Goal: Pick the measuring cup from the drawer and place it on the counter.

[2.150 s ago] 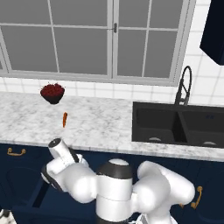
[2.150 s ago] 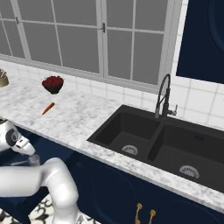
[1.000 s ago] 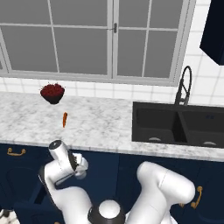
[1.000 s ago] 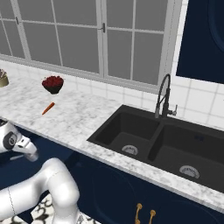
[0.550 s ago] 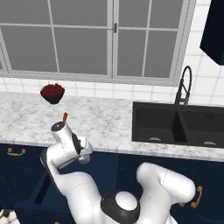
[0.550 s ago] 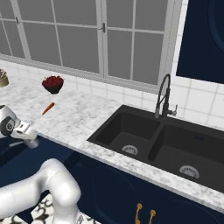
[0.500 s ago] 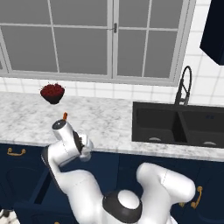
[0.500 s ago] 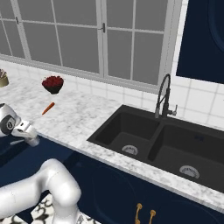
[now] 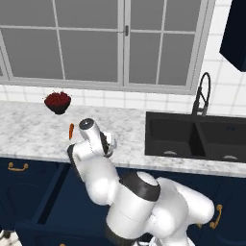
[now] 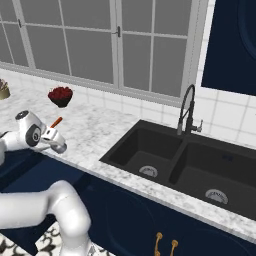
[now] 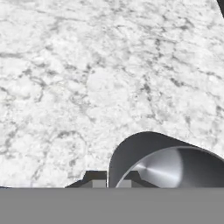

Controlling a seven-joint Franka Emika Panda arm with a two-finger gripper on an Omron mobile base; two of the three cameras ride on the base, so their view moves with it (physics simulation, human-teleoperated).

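My gripper [image 11: 112,180] is shut on the measuring cup [image 11: 168,164], a grey metal round cup seen at the lower right of the hand view, its handle hidden. The cup hangs just above the white-and-grey marbled counter [image 11: 87,65]. In the left base view the gripper [image 9: 108,145] sits over the counter [image 9: 29,137] near its front edge. From the right base view, gripper [image 10: 56,142] and cup [image 10: 59,147] hover over the counter's [image 10: 100,131] edge. Below, the wide navy drawer [image 9: 45,204] stands open, dark blue inside [image 10: 30,172].
A dark bowl of red berries [image 9: 57,101] [image 10: 60,95] and a carrot [image 9: 71,130] [image 10: 56,122] lie on the counter just behind the gripper. The black sink [image 9: 194,137] [image 10: 175,160] with its faucet [image 10: 187,107] is to the right.
The arm has risen from the open drawer and swung forward, bringing the gripper and cup up over the counter's front edge. Bowl and carrot have not moved.
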